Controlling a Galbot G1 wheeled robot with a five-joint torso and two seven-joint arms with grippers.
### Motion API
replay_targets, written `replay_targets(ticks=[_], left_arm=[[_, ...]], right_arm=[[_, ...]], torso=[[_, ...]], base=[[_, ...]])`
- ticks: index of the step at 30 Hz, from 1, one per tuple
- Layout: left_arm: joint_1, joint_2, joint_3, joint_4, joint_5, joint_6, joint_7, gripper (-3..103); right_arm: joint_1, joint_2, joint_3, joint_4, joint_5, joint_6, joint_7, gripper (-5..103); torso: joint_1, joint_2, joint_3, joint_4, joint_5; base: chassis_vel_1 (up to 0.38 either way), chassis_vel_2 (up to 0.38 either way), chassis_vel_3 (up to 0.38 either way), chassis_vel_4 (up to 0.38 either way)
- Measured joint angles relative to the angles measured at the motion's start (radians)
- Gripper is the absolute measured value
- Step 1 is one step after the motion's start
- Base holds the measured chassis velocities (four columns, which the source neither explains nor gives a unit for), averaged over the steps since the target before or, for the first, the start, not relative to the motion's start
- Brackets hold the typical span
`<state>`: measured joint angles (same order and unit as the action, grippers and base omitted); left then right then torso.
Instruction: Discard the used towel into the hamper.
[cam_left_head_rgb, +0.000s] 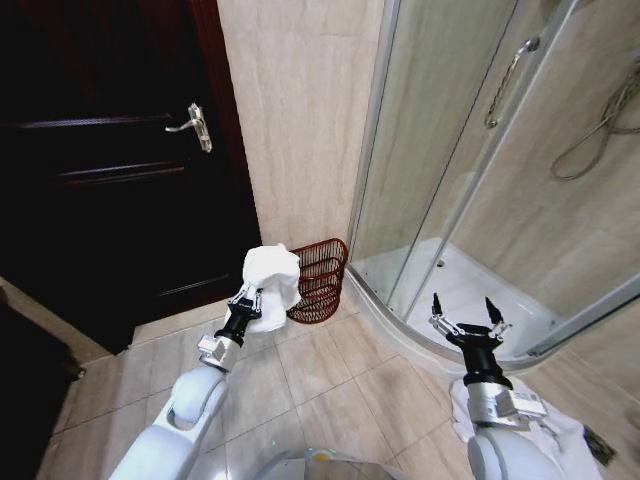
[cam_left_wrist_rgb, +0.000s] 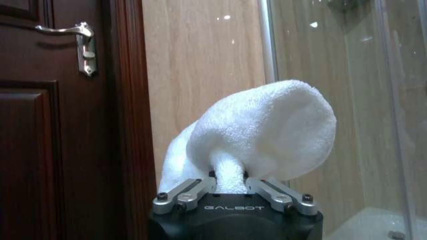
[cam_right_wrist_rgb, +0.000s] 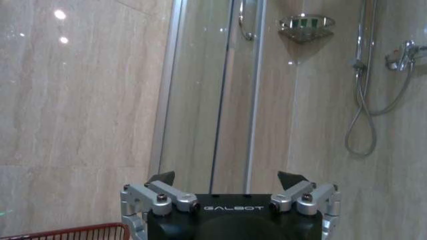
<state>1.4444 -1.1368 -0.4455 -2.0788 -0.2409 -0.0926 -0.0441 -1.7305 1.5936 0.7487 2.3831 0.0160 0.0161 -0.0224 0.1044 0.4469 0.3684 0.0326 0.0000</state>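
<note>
The towel (cam_left_head_rgb: 272, 277) is held clenched as a white bunch in the left gripper (cam_left_head_rgb: 247, 303), raised just beside the near rim of the hamper (cam_left_head_rgb: 317, 281), which stands on the floor tiles against the wall beside the shower enclosure (cam_left_head_rgb: 470, 180). For a clean drop, the bunch is best carried fully over the basket's open mouth before the fingers are released, so that no fold is left draped over the rim. The right gripper (cam_left_head_rgb: 468, 313) is held spread wide and empty, well apart, before the shower tray.

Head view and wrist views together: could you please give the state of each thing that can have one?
Towel: bunched, held up beside the hamper.
Left gripper: shut on the towel.
Right gripper: open, holding nothing, by the shower.
Hamper: upright on the floor, against the wall.
Door: closed.
</note>
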Motion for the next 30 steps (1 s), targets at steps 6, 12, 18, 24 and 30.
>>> replay_targets(ticks=[6, 12, 18, 24, 30], left_arm=[[-0.002, 0.000, 0.000, 0.000, 0.001, -0.004, 0.015, 7], [-0.006, 0.002, -0.001, 0.008, 0.001, -0.009, 0.026, 7], [-0.008, 0.002, 0.003, 0.009, 0.001, -0.012, 0.028, 7], [-0.010, 0.000, 0.008, 0.007, 0.003, -0.012, 0.029, 7], [-0.012, -0.005, 0.015, 0.006, 0.009, -0.012, 0.028, 7]], right_arm=[[-0.004, 0.003, 0.002, -0.003, 0.012, -0.006, -0.011, 100], [-0.001, 0.004, 0.001, -0.005, 0.012, -0.008, -0.017, 100], [0.000, 0.000, 0.001, -0.003, 0.012, -0.011, -0.016, 100], [0.000, -0.005, 0.003, -0.003, 0.012, 0.002, -0.022, 100], [0.003, -0.006, 0.000, -0.012, 0.015, 0.031, -0.027, 100]], torso=[[-0.001, -0.003, -0.002, 0.0000, 0.0000], [0.000, -0.001, -0.001, 0.0000, 0.0000], [0.001, 0.002, 0.000, 0.0001, 0.0000], [0.003, 0.004, 0.002, -0.0001, 0.0004], [0.004, 0.005, 0.003, 0.0000, 0.0001]], base=[[0.000, 0.000, 0.000, 0.000], [-0.014, 0.018, 0.019, -0.018], [-0.131, 0.133, 0.121, -0.128], [-0.214, 0.203, 0.207, -0.214], [-0.190, 0.188, 0.174, -0.177]])
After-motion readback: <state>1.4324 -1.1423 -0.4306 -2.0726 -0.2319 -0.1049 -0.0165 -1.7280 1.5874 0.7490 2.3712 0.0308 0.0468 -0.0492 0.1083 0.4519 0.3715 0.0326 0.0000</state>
